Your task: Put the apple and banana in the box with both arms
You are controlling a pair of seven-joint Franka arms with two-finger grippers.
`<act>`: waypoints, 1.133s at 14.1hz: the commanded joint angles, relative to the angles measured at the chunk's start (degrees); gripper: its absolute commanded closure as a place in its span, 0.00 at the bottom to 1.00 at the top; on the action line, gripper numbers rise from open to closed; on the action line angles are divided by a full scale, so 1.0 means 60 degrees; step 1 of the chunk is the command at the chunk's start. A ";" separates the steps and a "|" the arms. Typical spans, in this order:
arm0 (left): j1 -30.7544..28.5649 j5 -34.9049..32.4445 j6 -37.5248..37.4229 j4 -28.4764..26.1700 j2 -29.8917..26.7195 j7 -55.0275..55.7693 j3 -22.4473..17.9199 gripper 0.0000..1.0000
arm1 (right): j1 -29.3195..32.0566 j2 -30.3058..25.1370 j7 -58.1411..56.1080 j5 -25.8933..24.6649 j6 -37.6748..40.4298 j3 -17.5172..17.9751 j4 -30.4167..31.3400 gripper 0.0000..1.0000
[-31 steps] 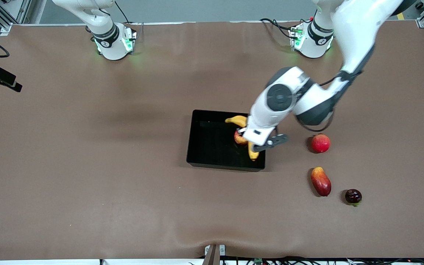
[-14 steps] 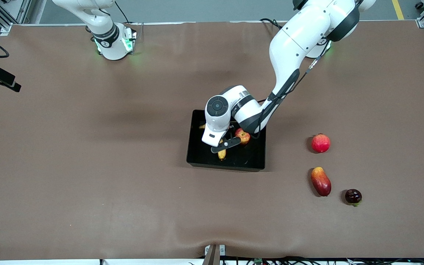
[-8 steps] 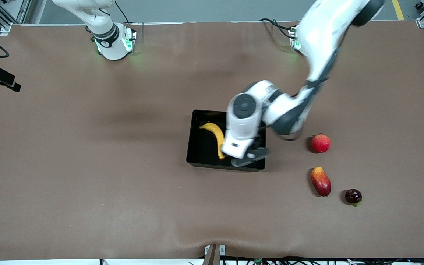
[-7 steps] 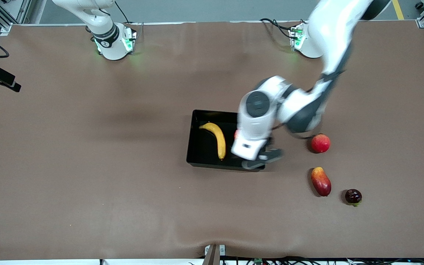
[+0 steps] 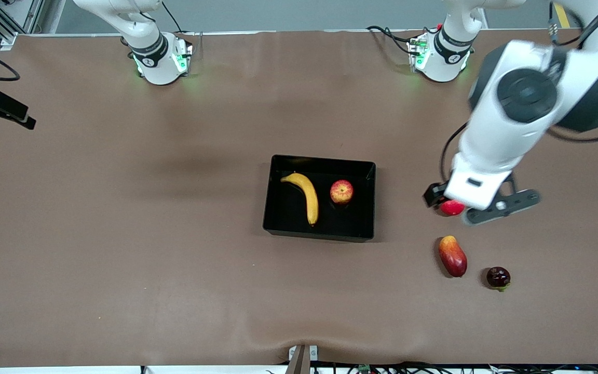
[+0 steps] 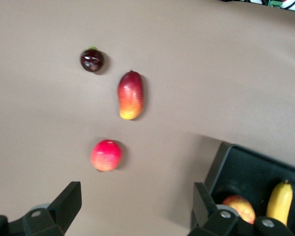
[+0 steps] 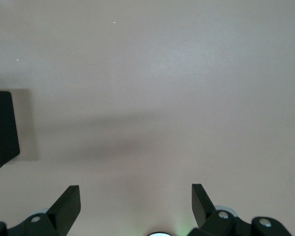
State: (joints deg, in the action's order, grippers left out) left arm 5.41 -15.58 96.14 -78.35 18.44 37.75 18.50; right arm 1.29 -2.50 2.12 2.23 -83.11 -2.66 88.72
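Curved yellow banana (image 5: 303, 196) and mottled red-yellow apple (image 5: 341, 191) lie in shallow black plastic box (image 5: 320, 235), apart from left gripper (image 6: 132, 209); right gripper (image 7: 136, 206) waits; both spread, empty. Placement judged complete; next move only retreat

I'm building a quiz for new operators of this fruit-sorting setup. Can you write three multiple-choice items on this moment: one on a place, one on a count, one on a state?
1. Where is the banana?
A. in the box, beside the apple
B. on the table by the mango-like fruit
C. in the left gripper

2. How many fruits lie on the table outside the box?
A. one
B. three
C. five

3. How does the left gripper stand?
A. shut on the apple
B. shut on nothing
C. open and empty

Answers:
1 A: banana and apple both lie inside the black box.
2 B: the round red fruit, the mango-like fruit and the small dark fruit lie toward the left arm's end.
3 C: the left wrist view shows wide-apart fingers with nothing between, above the round red fruit.
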 commanded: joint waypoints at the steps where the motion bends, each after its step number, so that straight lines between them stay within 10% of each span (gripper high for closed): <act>1: -0.0388 0.0427 -0.0610 -0.0404 -0.0932 -0.1336 -0.0036 0.00 | -0.0113 -0.0037 0.0087 -0.0093 0.0271 0.0005 0.0008 0.00; 4: -0.0579 0.0693 -0.1313 -0.0724 -0.1810 -0.2276 -0.0226 0.00 | -0.0127 -0.0037 0.0072 -0.0093 0.0345 0.0005 0.0008 0.00; 8: 0.0080 0.1684 -0.1272 -0.1660 -0.2865 -0.3827 -0.2112 0.00 | -0.0200 0.0021 0.0086 -0.0093 0.0316 0.0005 -0.0138 0.00; 16: -0.0461 0.2831 -0.0568 -0.4008 -0.5021 -0.5062 -0.2439 0.00 | -0.0288 0.0080 0.0014 -0.0254 0.0345 0.0005 -0.0197 0.00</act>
State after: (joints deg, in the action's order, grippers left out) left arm 3.65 0.19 91.43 -99.24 -8.38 8.85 3.55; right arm 0.15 -2.45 2.08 1.90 -81.62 -2.62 88.34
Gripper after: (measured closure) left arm 0.000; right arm 0.000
